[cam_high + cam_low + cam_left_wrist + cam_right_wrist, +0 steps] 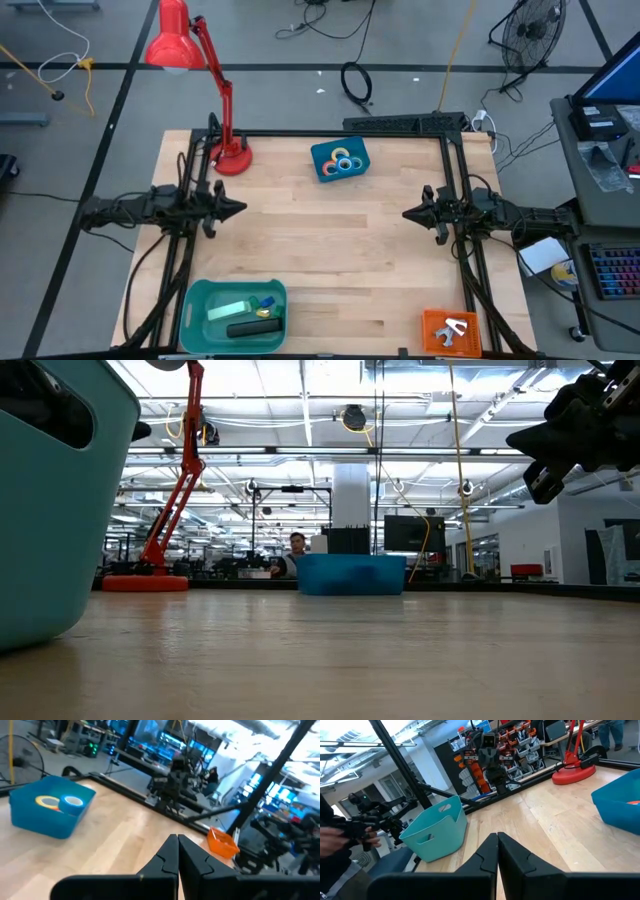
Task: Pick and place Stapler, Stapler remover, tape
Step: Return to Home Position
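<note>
The left gripper (238,209) hangs over the left side of the bench (330,250) and the right gripper (408,213) over its right side, tips facing each other, well apart. The left wrist view shows its fingers (167,860) pressed together and empty; the right arm's fingers (487,860) are the same.

Only the high view looks into all the bins. The stapler (245,328) lies in the teal bin (195,300) at lower left, beside a mint block (228,310). The tape (343,160) rolls sit in the blue bin (322,176) near the lamp (232,158). The remover (455,328) lies in the orange bin (433,340) at lower right.

The low view shows only bin walls, plus a person (295,548) beyond the blue bin. The left wrist view shows only a yellow and a blue roll.
</note>
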You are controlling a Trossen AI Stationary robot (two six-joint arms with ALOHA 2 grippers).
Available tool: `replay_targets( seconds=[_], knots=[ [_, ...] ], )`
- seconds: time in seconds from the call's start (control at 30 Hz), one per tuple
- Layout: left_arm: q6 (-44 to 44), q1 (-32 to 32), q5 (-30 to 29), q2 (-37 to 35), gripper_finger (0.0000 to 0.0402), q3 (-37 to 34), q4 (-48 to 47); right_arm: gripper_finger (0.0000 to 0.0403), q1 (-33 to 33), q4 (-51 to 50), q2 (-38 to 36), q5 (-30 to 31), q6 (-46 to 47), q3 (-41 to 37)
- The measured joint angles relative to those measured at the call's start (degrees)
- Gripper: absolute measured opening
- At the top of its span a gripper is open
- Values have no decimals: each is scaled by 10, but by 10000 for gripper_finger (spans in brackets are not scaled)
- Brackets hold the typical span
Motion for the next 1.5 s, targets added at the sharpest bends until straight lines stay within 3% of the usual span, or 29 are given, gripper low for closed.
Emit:
replay_targets(
  seconds=[0.43, 0.93, 1.5],
  knots=[
    [22, -38, -8, 0, 3, -1, -14, 2, 0, 0, 0, 0, 0, 0],
    [217, -43, -49, 1, 6, -1, -21, 4, 0, 0, 0, 0, 0, 0],
    [189, -73, -61, 0, 10, -1, -96, 3, 0, 0, 0, 0, 0, 0]
  ],
)
